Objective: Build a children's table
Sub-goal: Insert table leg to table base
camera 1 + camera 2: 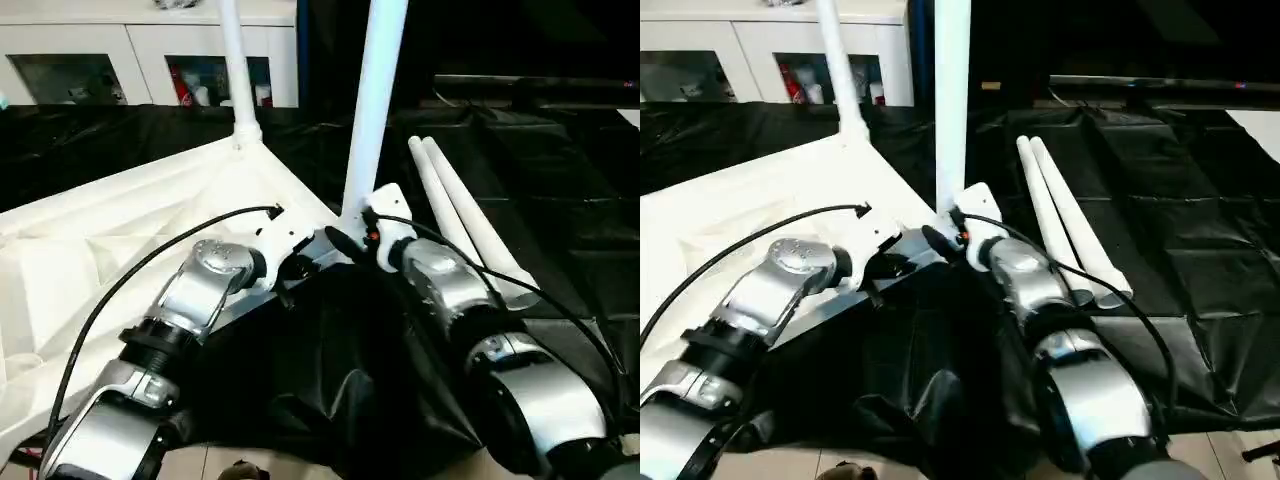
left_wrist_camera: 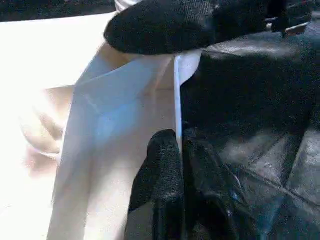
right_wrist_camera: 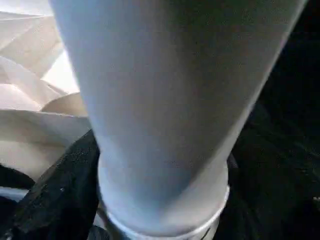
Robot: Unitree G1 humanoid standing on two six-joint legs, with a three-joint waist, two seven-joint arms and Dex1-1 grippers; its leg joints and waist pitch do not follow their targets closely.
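Our left gripper point(image 2: 177, 165) has its two black fingers pressed together on the thin white edge of the upside-down white plastic rectangular tabletop point(image 1: 90, 250), right by the near corner. Our right gripper point(image 1: 352, 232) is spread wide around the base of a long white tapered tube leg point(image 1: 372, 100) standing upright at that same corner; in the right wrist view the leg point(image 3: 165, 110) sits right up against the camera with one black finger point(image 3: 60, 195) beside its lower end. We can't tell if the fingers actually press it.

The tabletop lies ribbed side up on a black plastic sheet point(image 1: 560, 200). A second white leg point(image 1: 233, 60) stands in the far corner socket. Two spare white legs point(image 1: 460, 210) lie side by side on the sheet, touching, just beside our right forearm. A white cabinet with glass doors point(image 1: 150, 60) stands behind.
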